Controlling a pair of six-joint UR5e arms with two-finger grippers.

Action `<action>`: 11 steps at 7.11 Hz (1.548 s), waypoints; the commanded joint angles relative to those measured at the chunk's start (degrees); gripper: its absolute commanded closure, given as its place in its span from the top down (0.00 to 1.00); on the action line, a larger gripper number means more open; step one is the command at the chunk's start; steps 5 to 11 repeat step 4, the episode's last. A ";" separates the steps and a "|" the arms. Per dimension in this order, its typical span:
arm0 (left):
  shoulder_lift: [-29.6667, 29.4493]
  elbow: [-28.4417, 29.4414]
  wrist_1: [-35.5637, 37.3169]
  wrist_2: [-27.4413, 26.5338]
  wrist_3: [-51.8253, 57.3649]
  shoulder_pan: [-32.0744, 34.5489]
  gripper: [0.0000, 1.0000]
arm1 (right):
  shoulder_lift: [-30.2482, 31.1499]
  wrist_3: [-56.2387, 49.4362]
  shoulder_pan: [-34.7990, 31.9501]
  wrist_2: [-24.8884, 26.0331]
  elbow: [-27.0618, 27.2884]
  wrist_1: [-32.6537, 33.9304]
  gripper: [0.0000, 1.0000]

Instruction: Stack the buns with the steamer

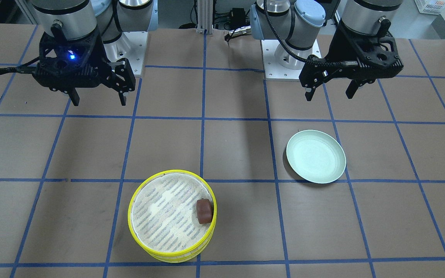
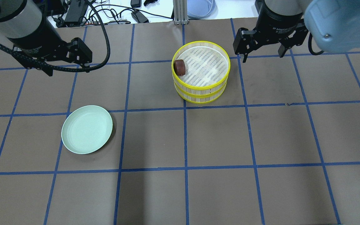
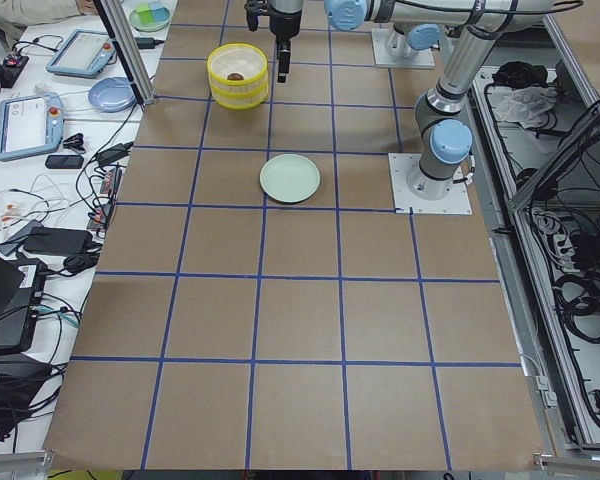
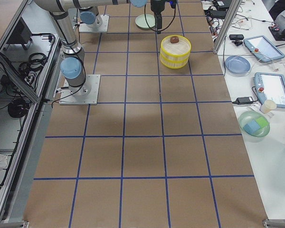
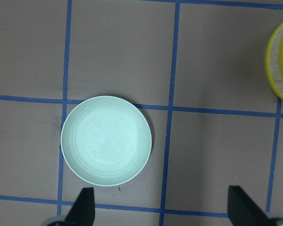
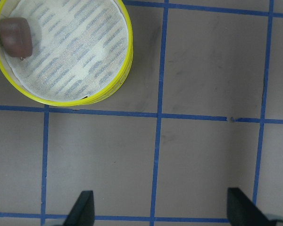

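**Desk:** What do you have on the steamer (image 2: 201, 88)?

**Operator:** I see both tiers stacked, the upper tier (image 1: 131, 216) sitting square on the lower tier (image 2: 200, 99), yellow rims lined up. The stack stands on the bench (image 2: 155, 193). I can't see inside the lower tier because the upper one covers it.

**Desk:** And the buns?

**Operator:** I see the brown bun (image 2: 179, 67) inside the upper tier, on the white gauze. It is pressed against the wall on the side of the steamer toward the robot's left. It looks tipped up on its edge rather than lying flat, but it is small in my views, so I won't swear to that.

**Desk:** What about the fingers on each arm?

**Operator:** The left fingers (image 5: 83, 209) are spread wide with nothing between them. They are raised above the bench, well apart from the steamer on its left side. The right fingers (image 6: 83, 209) are also spread wide and carrying nothing. They hang on the steamer's right side without touching it. In my right wrist view the steamer sits off in a corner, not between the fingers.

**Desk:** Is anything else on the bench?

**Operator:** A mint-green plate (image 2: 87, 129) lies flat, well apart from the steamer. It is on the steamer's left side and nearer the robot than the steamer is. My left wrist view looks nearly straight down on it.
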State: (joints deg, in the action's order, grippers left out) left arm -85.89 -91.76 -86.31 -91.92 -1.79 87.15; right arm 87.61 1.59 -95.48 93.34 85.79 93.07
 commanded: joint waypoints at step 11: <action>0.20 -0.96 -0.35 -0.28 0.29 0.04 1.00 | 0.02 0.08 0.12 0.09 0.52 0.62 1.00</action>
